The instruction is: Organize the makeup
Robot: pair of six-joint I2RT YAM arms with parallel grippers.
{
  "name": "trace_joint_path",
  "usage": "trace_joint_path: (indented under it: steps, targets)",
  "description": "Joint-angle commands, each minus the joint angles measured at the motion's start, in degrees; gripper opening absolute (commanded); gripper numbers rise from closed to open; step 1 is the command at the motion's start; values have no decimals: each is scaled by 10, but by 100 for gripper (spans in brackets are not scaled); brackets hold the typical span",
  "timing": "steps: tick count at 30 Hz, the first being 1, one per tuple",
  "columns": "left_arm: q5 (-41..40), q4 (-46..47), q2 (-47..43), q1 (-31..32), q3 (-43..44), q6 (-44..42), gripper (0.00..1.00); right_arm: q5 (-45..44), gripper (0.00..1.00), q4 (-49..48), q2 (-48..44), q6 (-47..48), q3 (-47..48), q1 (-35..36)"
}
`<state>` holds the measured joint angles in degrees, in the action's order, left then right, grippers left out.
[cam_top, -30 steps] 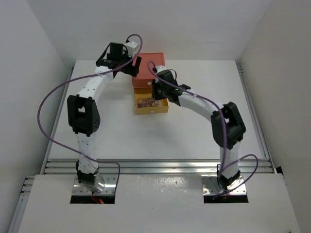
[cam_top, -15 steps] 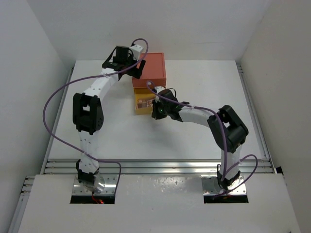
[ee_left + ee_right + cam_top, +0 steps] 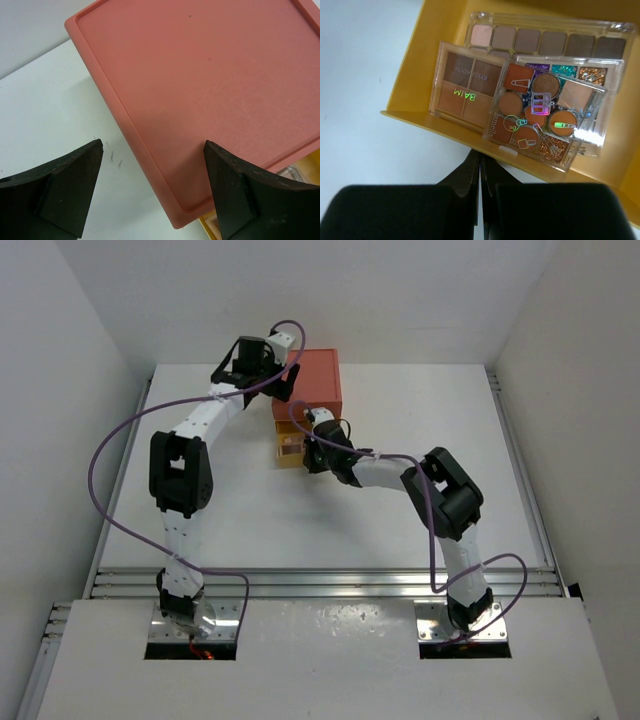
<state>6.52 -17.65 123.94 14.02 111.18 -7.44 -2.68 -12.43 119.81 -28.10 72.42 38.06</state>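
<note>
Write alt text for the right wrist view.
A yellow plastic drawer holds stacked clear-cased makeup: a long pinkish-brown palette at the back, a square brown palette, and a round-pan orange palette on top. The right pincer, shut, sits at the drawer's near rim.

The right hand [image 3: 480, 167] now sits low at the front lip of the drawer [image 3: 417, 75] instead of above it. The left hand [image 3: 152, 150] is farther right, over the corner of the box [image 3: 210, 90].
</note>
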Motion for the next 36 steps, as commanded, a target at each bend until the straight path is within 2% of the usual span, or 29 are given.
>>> trace_joint_path:
  steps: [1,5,12,28,30,33,35,36]
  targets:
    - [-14,-46,0,5,-22,-7,88,-65,0,-77,16,23,43,-4]
    - [-14,-46,0,5,-27,-7,87,-95,0,-99,49,46,66,-3]
    - [-9,-46,0,5,-32,-7,87,-164,0,-228,127,114,104,-3]
    - [8,-46,0,0,-38,-7,87,-211,0,-215,213,134,272,-23]
    - [8,-46,0,-6,-38,-7,87,-201,0,-217,213,132,267,-21]
    - [8,-46,0,-6,-31,-7,87,-194,0,-236,182,122,205,-20]
    - [8,-51,0,-6,-16,-7,87,-192,0,-272,133,115,142,-11]
    - [8,-57,5,-6,-16,-7,87,-192,0,-296,117,113,74,-9]
